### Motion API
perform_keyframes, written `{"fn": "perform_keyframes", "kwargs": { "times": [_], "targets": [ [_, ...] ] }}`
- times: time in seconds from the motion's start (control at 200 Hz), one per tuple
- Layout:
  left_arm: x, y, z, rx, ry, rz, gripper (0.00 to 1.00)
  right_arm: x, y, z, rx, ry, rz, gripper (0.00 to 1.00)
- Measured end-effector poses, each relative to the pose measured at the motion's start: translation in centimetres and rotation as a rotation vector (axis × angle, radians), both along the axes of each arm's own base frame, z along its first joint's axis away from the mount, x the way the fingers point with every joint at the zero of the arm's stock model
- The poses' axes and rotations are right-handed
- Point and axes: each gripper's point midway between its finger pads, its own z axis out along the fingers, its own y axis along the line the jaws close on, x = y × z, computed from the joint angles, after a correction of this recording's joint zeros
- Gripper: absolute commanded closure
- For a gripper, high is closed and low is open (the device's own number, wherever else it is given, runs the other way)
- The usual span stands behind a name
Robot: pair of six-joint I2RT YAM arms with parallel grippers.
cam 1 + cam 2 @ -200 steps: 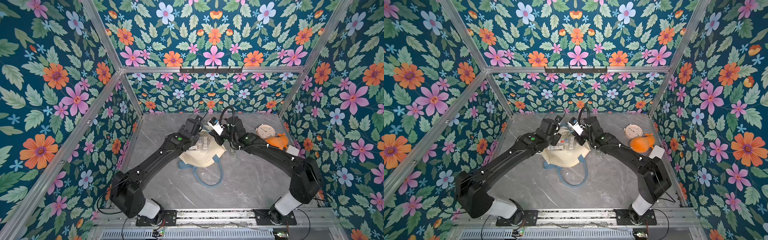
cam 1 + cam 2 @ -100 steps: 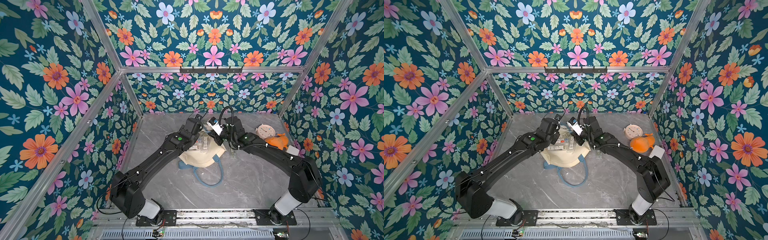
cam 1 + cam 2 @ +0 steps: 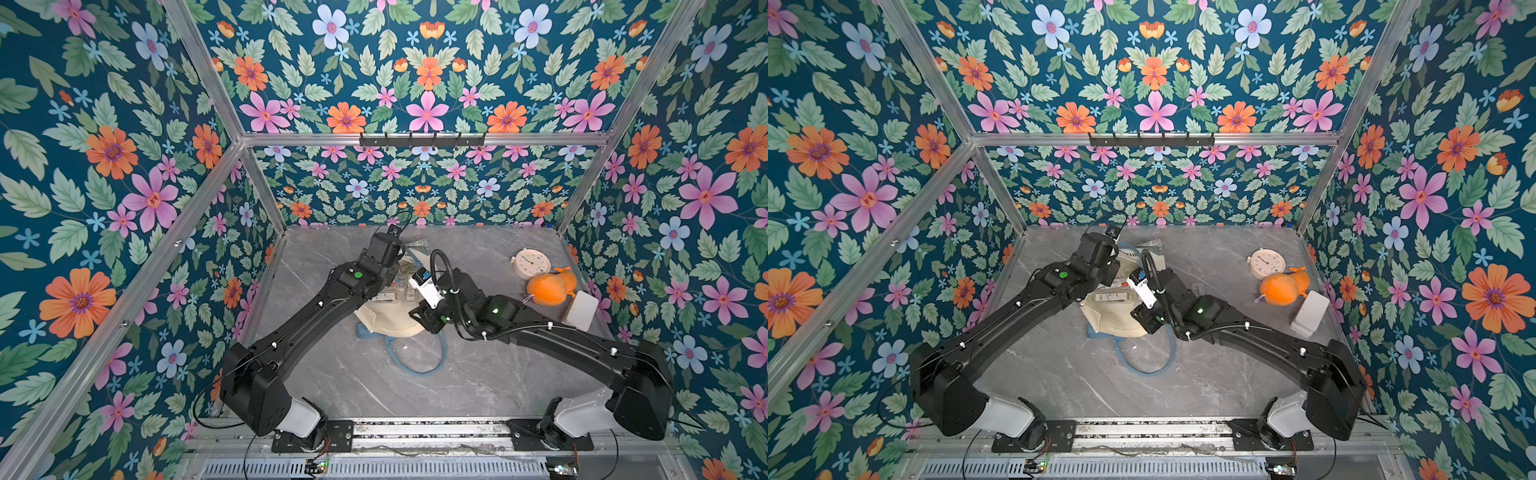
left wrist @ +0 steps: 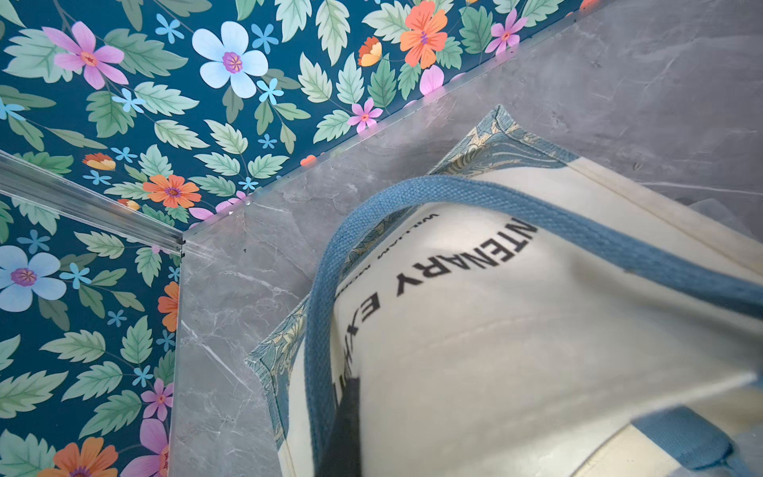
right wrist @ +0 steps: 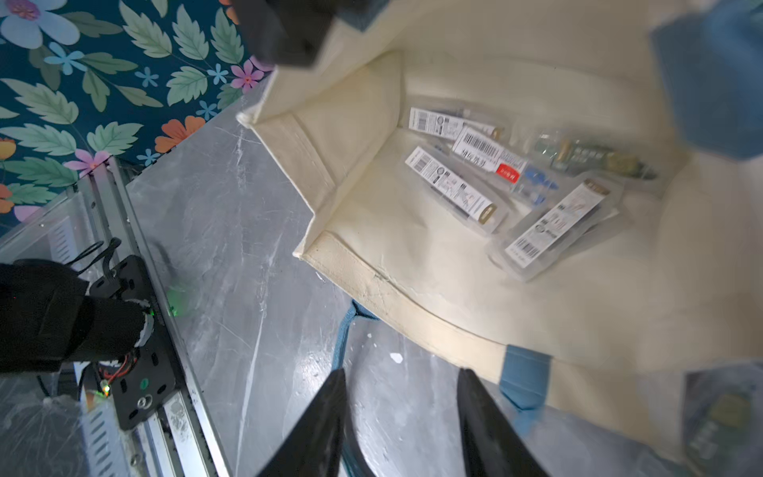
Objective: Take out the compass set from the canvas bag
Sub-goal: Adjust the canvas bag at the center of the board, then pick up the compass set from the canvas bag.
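Note:
The cream canvas bag (image 3: 390, 322) (image 3: 1113, 322) lies mid-table with its mouth held up. My left gripper (image 5: 289, 29) is shut on the bag's upper rim; the left wrist view shows one dark finger (image 4: 344, 413) against the cloth beside a blue handle (image 4: 454, 190). Several clear packs with barcode labels (image 5: 454, 186) lie inside the bag (image 5: 371, 173); I cannot tell which is the compass set. My right gripper (image 5: 401, 371) (image 3: 422, 320) hangs open over the table just outside the bag's mouth, with nothing between its fingers.
A white clock (image 3: 532, 262), an orange plush toy (image 3: 550, 286) and a white box (image 3: 582, 309) sit at the right. The second blue handle (image 3: 415, 361) loops over the table in front of the bag. The back left wall corner (image 4: 181, 243) is close.
My left gripper has shut on the bag's rim. My right gripper has opened and drawn back from the bag's top toward the front of the table.

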Motion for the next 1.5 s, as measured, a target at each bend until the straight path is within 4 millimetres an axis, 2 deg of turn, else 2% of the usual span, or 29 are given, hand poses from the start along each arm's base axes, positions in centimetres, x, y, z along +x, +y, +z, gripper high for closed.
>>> {"fn": "perform_keyframes", "kwargs": {
  "times": [0.085,0.23,0.34,0.415,0.52,0.75,0.95,1.12,1.5],
  "targets": [
    [-0.1,-0.3,-0.1,-0.018,0.008,-0.007,1.0,1.8,0.7,-2.6,0.013,0.022,-0.091,0.56],
    [-0.3,-0.6,-0.1,-0.042,0.018,-0.02,1.0,5.7,1.7,-5.9,0.04,0.029,-0.229,0.6],
    [-0.5,-0.9,-0.1,-0.056,0.023,-0.033,1.0,8.5,1.0,-8.2,0.036,0.055,-0.331,0.6],
    [-0.6,-1.0,-0.2,-0.061,0.029,-0.042,1.0,9.6,0.6,-9.4,0.031,0.067,-0.382,0.58],
    [-0.7,-1.2,-0.4,-0.065,0.037,-0.052,1.0,10.4,0.4,-10.5,0.017,0.08,-0.441,0.53],
    [-0.9,-1.4,-0.9,-0.076,0.046,-0.068,1.0,12.1,0.2,-11.2,-0.017,0.108,-0.553,0.44],
    [-1.2,-1.3,-0.9,-0.081,0.044,-0.072,1.0,12.6,-0.5,-13.1,-0.088,0.128,-0.608,0.4],
    [-1.4,-1.4,-1.1,-0.083,0.046,-0.079,1.0,13.2,-0.6,-14.3,-0.129,0.148,-0.624,0.41],
    [-1.2,-1.4,-1.2,-0.088,0.039,-0.08,1.0,13.5,-0.8,-14.4,-0.149,0.158,-0.631,0.57]
  ]
}}
